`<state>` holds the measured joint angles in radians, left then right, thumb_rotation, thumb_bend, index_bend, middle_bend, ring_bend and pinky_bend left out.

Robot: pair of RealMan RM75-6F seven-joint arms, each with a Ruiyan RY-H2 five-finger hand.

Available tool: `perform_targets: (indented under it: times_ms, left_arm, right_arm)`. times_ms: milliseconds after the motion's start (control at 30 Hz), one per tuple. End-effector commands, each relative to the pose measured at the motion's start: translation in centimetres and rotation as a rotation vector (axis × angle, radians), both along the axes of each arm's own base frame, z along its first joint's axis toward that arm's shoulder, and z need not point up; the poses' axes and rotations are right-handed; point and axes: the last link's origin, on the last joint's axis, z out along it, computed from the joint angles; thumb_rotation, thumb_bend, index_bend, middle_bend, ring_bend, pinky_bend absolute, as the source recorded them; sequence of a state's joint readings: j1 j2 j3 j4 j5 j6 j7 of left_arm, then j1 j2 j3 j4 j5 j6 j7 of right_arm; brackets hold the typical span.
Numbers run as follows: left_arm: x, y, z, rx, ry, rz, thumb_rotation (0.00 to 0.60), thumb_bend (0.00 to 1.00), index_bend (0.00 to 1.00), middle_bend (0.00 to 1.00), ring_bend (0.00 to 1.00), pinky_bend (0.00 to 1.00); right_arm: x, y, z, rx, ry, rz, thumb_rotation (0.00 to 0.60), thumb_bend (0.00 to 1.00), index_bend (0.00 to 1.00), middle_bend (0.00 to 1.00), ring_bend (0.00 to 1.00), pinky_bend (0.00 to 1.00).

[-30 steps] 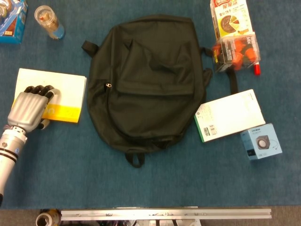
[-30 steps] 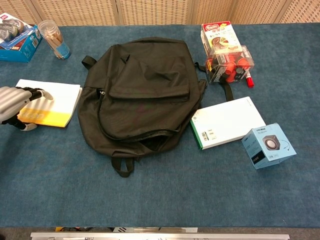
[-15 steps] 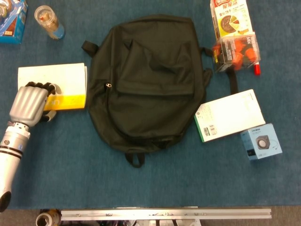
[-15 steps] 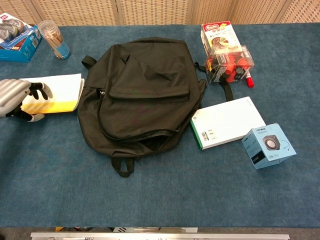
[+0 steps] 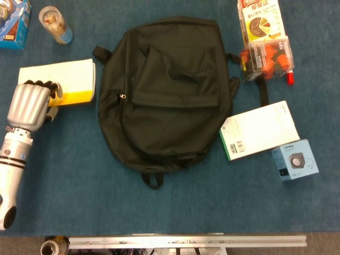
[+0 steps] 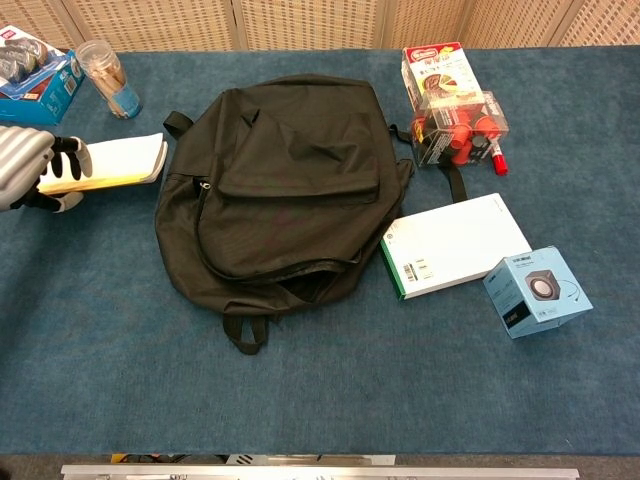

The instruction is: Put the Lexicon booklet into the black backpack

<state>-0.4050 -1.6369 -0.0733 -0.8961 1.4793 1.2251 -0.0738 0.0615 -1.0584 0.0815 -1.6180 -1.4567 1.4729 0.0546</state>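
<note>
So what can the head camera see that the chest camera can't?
Only the head view shows the left arm's forearm. Only the chest view shows the woven screen behind the table. Both show the left hand holding the booklet, the black backpack, the white box and the blue speaker box.

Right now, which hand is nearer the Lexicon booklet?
Left. The left hand grips the Lexicon booklet by its yellow front edge near the left corner, fingers over the top. The right hand shows in neither view.
</note>
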Motion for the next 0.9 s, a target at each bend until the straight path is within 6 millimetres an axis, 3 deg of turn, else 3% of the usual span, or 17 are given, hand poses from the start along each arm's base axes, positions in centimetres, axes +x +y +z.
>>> perform_targets:
  times_ms: [33, 267, 467, 900]
  left_arm:
    - [0.2, 0.5, 0.1, 0.010, -0.009, 0.000, 0.600, 0.27, 0.50, 0.54, 0.54, 0.53]
    - [0.3, 1.5, 0.0, 0.027, -0.003, 0.010, 0.600, 0.35, 0.54, 0.57, 0.56, 0.56]
    - [0.0, 1.7, -0.1, 0.034, 0.005, 0.019, 0.600, 0.35, 0.58, 0.61, 0.59, 0.59]
    - [-0.5, -0.8, 2.2, 0.056, -0.044, -0.094, 0.600, 0.35, 0.64, 0.64, 0.60, 0.64]
  right_arm:
    - [0.0, 0.0, 0.0, 0.001, 0.002, -0.001, 0.600, 0.26, 0.24, 0.36, 0.21, 0.27]
    - [0.0, 0.2, 0.2, 0.000, -0.006, 0.000, 0.600, 0.26, 0.24, 0.36, 0.21, 0.27]
    - [0.0, 0.3, 0.3, 0.000, -0.010, 0.003, 0.600, 0.26, 0.24, 0.36, 0.21, 0.27]
    - [1.8, -0.7, 0.4, -0.005, 0.026, 0.071, 0.600, 0.26, 0.24, 0.36, 0.21, 0.27]
